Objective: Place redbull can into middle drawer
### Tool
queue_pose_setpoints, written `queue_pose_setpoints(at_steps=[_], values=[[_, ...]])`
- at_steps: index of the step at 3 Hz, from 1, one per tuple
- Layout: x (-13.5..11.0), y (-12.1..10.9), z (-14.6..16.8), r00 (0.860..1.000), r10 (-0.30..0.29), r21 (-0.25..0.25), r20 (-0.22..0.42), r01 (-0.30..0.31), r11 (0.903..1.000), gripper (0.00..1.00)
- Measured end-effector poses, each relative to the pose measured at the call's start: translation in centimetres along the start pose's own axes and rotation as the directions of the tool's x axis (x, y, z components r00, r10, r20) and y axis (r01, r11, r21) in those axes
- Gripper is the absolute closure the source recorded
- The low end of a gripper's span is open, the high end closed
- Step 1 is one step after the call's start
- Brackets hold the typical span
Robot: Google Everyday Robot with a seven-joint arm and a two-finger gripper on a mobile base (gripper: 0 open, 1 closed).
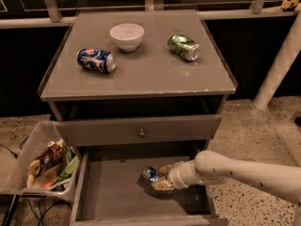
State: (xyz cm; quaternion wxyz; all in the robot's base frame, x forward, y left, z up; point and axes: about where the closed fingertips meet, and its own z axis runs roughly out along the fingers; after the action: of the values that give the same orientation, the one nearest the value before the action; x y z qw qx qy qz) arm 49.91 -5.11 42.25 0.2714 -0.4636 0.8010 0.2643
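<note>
The middle drawer is pulled open below the cabinet top, its grey floor bare on the left. My gripper reaches in from the right, low inside the drawer near its middle. It is shut on the redbull can, whose light-blue and silver end sticks out to the left of the fingers, lying about sideways just above the drawer floor. The rest of the can is hidden by the gripper.
On the cabinet top lie a fat dark-blue can, a white bowl and a green can. A closed drawer front with a round knob sits above the open drawer. A bin of snack packets stands at the left.
</note>
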Motion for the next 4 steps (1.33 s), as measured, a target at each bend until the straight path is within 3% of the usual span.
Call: queue_pose_setpoints(at_steps=[1,2,4], values=[[1.74,-0.23,1.89,1.0,0.029,-0.028,0.011,-0.029,0.9992,1.0],[1.9,-0.15,2.14,0.999,0.033,-0.032,0.012,-0.032,0.999,0.82],[1.9,-0.14,2.14,0.999,0.033,-0.032,0.012,-0.032,0.999,0.36]])
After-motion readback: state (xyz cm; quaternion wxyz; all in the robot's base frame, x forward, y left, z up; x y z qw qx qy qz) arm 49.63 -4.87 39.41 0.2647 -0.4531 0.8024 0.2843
